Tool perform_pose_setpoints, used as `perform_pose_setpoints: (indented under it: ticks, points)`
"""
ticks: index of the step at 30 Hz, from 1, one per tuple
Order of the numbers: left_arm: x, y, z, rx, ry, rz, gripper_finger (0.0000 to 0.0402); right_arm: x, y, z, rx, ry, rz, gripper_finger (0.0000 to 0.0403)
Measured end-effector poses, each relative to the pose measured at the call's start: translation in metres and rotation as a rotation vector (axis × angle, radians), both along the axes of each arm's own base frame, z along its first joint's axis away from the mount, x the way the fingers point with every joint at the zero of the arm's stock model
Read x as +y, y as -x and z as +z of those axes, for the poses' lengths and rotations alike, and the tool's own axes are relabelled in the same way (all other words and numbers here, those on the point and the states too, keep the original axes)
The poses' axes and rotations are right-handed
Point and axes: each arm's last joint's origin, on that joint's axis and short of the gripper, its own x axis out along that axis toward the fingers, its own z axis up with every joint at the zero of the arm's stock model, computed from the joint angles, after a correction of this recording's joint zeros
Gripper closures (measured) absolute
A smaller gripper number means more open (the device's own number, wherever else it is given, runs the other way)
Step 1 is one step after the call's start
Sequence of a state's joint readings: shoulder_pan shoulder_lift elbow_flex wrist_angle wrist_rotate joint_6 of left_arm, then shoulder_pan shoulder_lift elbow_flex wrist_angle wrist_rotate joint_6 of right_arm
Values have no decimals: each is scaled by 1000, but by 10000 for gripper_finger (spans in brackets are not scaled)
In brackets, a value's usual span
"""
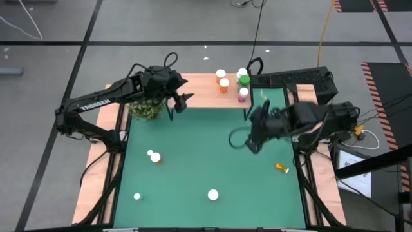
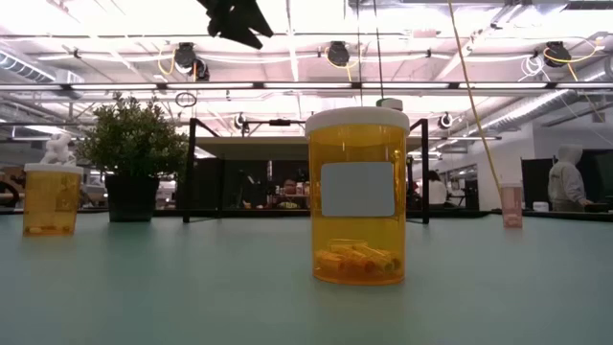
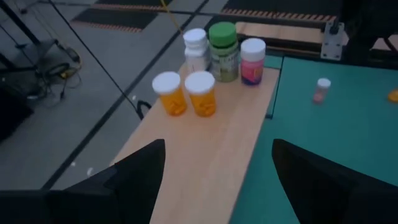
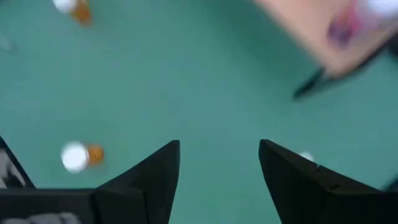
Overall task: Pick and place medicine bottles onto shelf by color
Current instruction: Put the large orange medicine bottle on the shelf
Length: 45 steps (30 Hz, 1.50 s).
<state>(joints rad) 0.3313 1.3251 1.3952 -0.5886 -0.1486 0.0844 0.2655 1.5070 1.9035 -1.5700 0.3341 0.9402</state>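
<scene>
Overhead camera first: left gripper (image 1: 182,100) reaches in from the table's left side and hangs over the front edge of the shelf (image 1: 199,90), beside the plant (image 1: 145,109), its arm stretched long and high. Right gripper (image 1: 252,138) comes from the right edge, elbow bent, wrist turned toward the middle of the mat (image 1: 212,161). Five bottles (image 1: 233,82) stand grouped at the shelf's right end; others lie scattered on the mat, one orange bottle (image 1: 281,167) on its side near the right edge.

Low view: a big orange bottle (image 2: 357,196) stands closest, upright, pills inside; another (image 2: 51,198) stands toward the mat's left edge.

Left wrist view: fingers (image 3: 140,171) spread wide apart, empty, above the shelf board, the five bottles ahead.

Right wrist view: fingers (image 4: 163,171) apart, holding nothing, over bare mat.
</scene>
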Motion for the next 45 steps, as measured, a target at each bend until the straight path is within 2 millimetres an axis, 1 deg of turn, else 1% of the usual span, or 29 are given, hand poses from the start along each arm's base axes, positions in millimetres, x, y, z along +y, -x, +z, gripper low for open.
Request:
perform_pose_setpoints:
  ticks: [3, 9, 11, 13, 15, 18, 21, 22, 24, 27, 31, 33, 35, 37, 40, 43, 45]
  points:
    - [0, -1, 1, -13, -12, -4, 105, 14, 12, -28, 93, -55, -24, 198]
    - [3, -2, 0, -5, -13, 1, 105, 21, 45, -85, 298, -182, -208, 202]
    - [3, -3, -2, 5, -12, -1, 105, 21, 50, -102, 301, -207, -239, 202]
    - [3, -4, -3, 14, -9, -1, 105, 22, 48, -118, 227, -246, -235, 202]
    - [2, -6, -5, 20, -6, -9, 105, 23, 37, -134, 94, -297, -184, 202]
    - [-3, -5, -11, 71, 36, -12, 105, 27, 12, -156, -167, -292, -18, 202]
    - [-10, -2, -15, 90, 136, 32, 105, 32, -12, -173, -353, -268, 148, 203]
    - [-13, 0, -17, 109, 169, 47, 105, 33, -19, -178, -382, -272, 193, 204]
    - [-20, 4, -20, 153, 207, 55, 105, 37, -29, -189, -369, -259, 275, 209]
    - [-31, 11, -27, 264, 232, 36, 105, 48, -44, -194, -318, -208, 433, 213]
    - [-44, 20, -35, 400, 275, 29, 105, 78, -67, -189, -332, -105, 715, 205]
    - [-51, 23, -37, 445, 291, 24, 105, 94, -78, -190, -339, -29, 852, 191]
    - [-58, 24, -38, 465, 301, 19, 105, 108, -90, -196, -355, 33, 957, 171]
    - [-64, 24, -39, 478, 296, 18, 105, 119, -101, -204, -361, 57, 997, 147]
    - [-72, 24, -39, 485, 286, 5, 105, 127, -114, -218, -351, 40, 988, 108]
    - [-79, 23, -39, 482, 291, -6, 105, 133, -119, -230, -321, 34, 989, 75]
    - [-83, 23, -39, 482, 280, -7, 105, 134, -120, -236, -306, 28, 985, 62]
